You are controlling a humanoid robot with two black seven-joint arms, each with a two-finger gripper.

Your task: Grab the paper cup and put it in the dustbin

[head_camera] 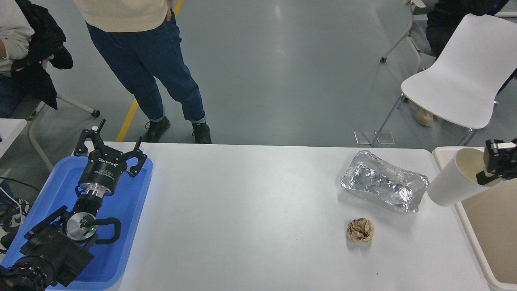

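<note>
While clamped on the rim of the paper cup [455,181], right gripper [493,163] holds it tilted, clear of the table, over the dustbin's [476,246] near rim. Left gripper [106,148] parked over blue tray [129,210], fingers spread.

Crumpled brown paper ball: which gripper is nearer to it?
Right. The right gripper holds the paper cup up and to the right of the crumpled brown paper ball; the left gripper is parked far left.

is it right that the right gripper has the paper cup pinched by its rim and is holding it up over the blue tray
Not quite. The head view shows the right gripper pinching the paper cup by its rim and holding it up, but at the edge of the beige dustbin, not over the blue tray, which lies at the table's far left.
</note>
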